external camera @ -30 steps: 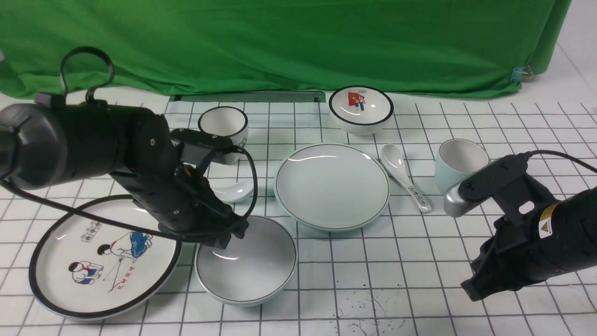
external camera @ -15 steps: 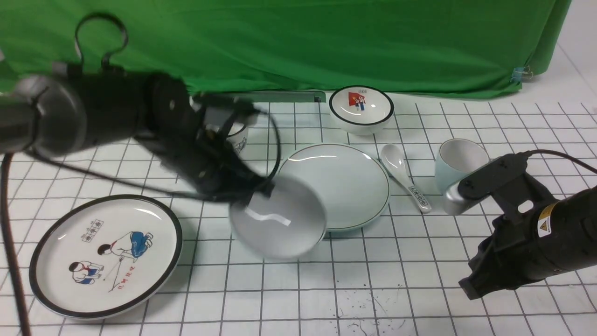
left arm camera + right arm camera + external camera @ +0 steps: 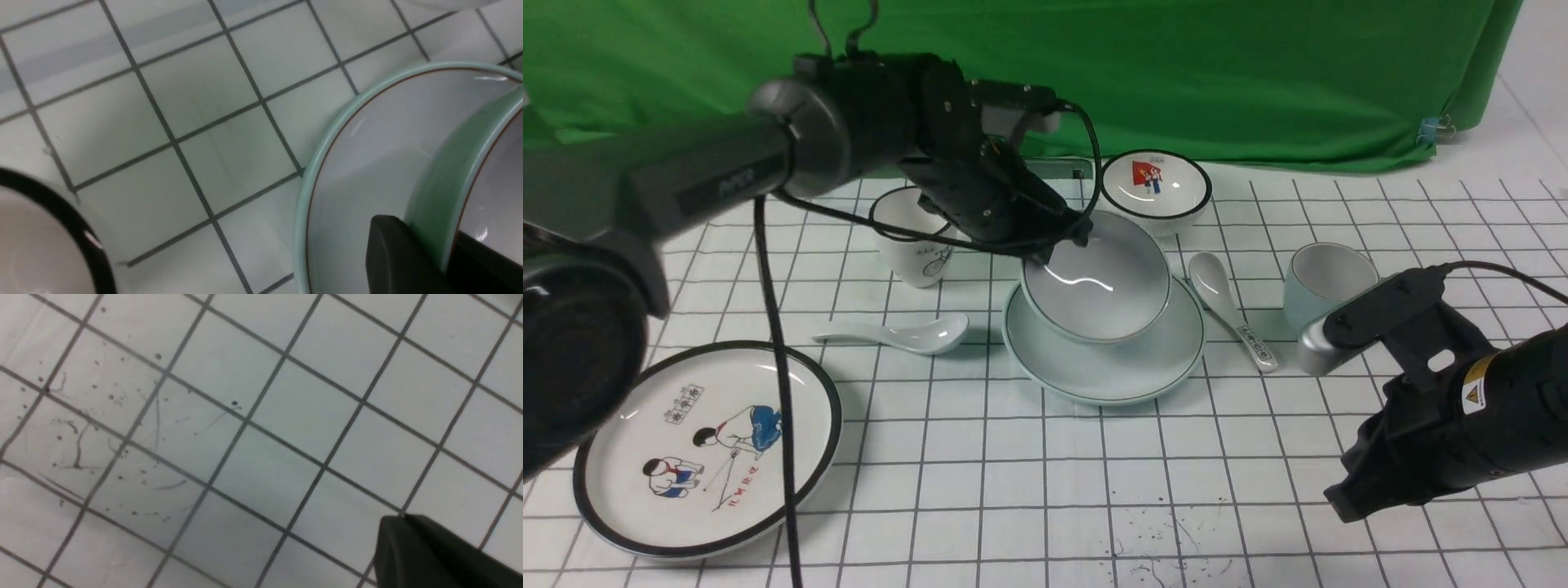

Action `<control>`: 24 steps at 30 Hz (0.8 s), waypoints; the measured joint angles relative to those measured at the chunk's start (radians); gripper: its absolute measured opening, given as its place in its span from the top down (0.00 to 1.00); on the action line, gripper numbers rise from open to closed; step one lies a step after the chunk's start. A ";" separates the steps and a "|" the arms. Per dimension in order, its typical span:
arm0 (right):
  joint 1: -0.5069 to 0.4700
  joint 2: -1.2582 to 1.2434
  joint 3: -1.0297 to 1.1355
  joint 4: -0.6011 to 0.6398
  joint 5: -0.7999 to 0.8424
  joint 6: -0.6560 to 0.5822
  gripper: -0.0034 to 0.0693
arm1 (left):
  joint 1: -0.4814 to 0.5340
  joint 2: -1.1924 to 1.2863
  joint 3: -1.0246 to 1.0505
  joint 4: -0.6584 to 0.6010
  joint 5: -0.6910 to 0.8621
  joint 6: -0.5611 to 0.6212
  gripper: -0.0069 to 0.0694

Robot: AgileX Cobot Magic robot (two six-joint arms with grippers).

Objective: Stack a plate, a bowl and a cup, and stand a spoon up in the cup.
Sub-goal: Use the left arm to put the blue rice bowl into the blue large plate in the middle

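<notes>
Over the plate (image 3: 1094, 380), the tilted bowl (image 3: 1098, 282) is being rim-pinched by the left pincer (image 3: 1066, 237), right pincer (image 3: 1347, 500) pressed together; slippage is being risked.

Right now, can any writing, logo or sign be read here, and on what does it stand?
Nothing reads clearly.
Left arm: pale logo, too blurred.
Yellow sticker on right arm: warning triangle, print too small.
Cartoon plate, picture bowl, printed spoon: characters too small.
</notes>
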 joint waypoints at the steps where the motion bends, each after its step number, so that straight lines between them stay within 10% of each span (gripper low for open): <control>1: 0.000 0.000 0.000 0.000 0.000 0.000 0.92 | 0.000 0.008 -0.003 -0.001 0.000 -0.004 0.92; 10: 0.000 0.002 0.000 0.008 0.000 0.014 0.92 | 0.000 0.021 -0.012 -0.010 0.020 -0.012 0.86; 24: -0.225 0.032 -0.226 0.017 0.037 0.079 0.65 | 0.000 -0.040 -0.015 -0.003 0.118 -0.003 0.28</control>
